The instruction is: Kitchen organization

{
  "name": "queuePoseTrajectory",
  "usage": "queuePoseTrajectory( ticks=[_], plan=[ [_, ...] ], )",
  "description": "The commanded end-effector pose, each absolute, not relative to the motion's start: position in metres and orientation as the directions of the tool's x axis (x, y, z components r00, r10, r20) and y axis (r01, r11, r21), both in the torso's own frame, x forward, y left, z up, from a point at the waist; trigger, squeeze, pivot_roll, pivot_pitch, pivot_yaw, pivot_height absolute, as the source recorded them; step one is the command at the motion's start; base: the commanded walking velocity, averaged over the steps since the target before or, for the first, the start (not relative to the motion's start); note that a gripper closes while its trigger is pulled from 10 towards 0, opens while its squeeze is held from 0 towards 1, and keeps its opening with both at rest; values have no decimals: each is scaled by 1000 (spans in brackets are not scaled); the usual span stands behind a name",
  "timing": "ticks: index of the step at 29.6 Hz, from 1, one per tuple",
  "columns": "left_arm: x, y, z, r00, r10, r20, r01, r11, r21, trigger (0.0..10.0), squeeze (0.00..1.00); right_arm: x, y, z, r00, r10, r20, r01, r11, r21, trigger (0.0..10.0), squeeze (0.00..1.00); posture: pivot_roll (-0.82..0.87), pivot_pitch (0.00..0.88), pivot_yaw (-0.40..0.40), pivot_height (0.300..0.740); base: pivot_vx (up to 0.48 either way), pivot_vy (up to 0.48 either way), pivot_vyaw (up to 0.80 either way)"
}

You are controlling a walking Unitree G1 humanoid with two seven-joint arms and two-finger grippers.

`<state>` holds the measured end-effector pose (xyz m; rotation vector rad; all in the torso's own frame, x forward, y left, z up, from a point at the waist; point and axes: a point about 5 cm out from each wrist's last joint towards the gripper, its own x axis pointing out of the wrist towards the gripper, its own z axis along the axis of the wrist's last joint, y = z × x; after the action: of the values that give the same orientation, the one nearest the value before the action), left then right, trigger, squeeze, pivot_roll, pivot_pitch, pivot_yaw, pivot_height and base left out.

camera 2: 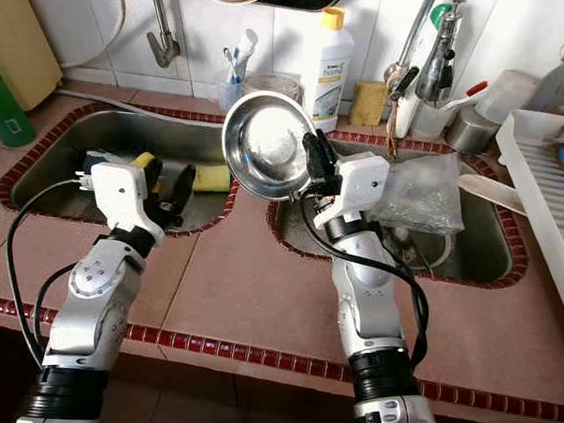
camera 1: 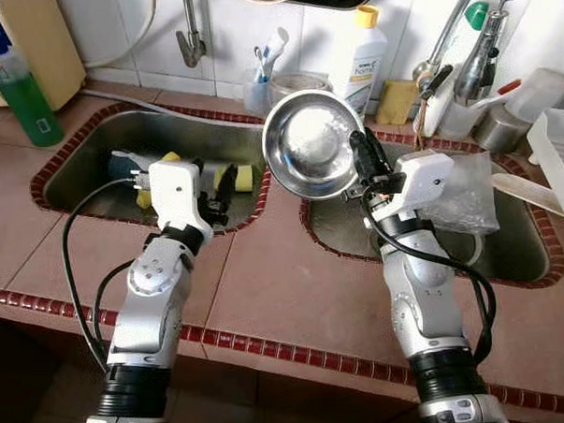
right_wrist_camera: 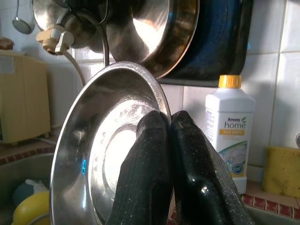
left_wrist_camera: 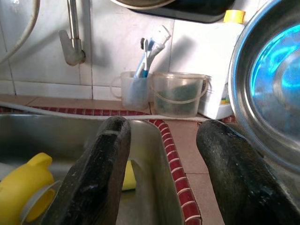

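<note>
Your right hand [camera 1: 366, 161] is pinching the rim of one steel bowl [camera 1: 312, 143] between closed fingers and holding it up on edge over the tiled strip of tabletop [camera 1: 266, 268] between the two sinks, its hollow facing you. The bowl is sitting to the left of that hand and slightly farther away, so the gripped edge is its right rim. The dish rack [camera 2: 543, 177] is lying well off to the right, past the right sink [camera 1: 508, 244], which I judge the likeliest place for it; that makes the right arm the nearer one for the carry. Your left hand [camera 1: 220, 191] is hanging with fingers spread and nothing between them, over the near right corner of the left sink [camera 1: 92, 145], just left of the bowl. Counted: one bowl in hand, two sinks, one white bottle [camera 1: 361, 58] at the far wall, one green bottle [camera 1: 22, 96] far left, one clear bag [camera 1: 464, 194] over the right sink.
</note>
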<state>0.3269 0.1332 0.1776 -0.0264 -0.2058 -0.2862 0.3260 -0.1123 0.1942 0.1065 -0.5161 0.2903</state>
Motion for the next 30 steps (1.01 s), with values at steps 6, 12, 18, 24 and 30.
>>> queuePoseTrajectory(
  ticks=[6, 12, 18, 24, 30],
  plan=[
    [328, 132, 177, 934, -297, 201, 301, 954, 11, 10000, 0, 323, -115, 198, 825, 229, 516, -269, 963, 3, 10000, 0, -38, 11, -26, 740, 0, 383, 0],
    [326, 133, 175, 933, -300, 198, 303, 953, 16, 10000, 0, 321, -113, 195, 830, 232, 507, -268, 963, -2, 10000, 0, -38, 8, -26, 740, 0, 480, 0],
    [324, 132, 173, 934, -303, 191, 305, 952, 17, 10000, 0, 320, -112, 194, 834, 232, 500, -266, 964, -4, 10000, 0, -40, 17, -29, 740, 0, 480, 0],
    [324, 131, 172, 933, -304, 191, 306, 952, 17, 10000, 0, 320, -112, 193, 836, 233, 496, -264, 964, -7, 10000, 0, -42, 19, -31, 740, 0, 459, 0],
    [323, 128, 171, 932, -310, 187, 310, 950, 27, 10000, 0, 320, -114, 193, 839, 230, 494, -259, 966, -10, 10000, 0, -45, 24, -30, 740, 0, 63, 0]
  ],
)
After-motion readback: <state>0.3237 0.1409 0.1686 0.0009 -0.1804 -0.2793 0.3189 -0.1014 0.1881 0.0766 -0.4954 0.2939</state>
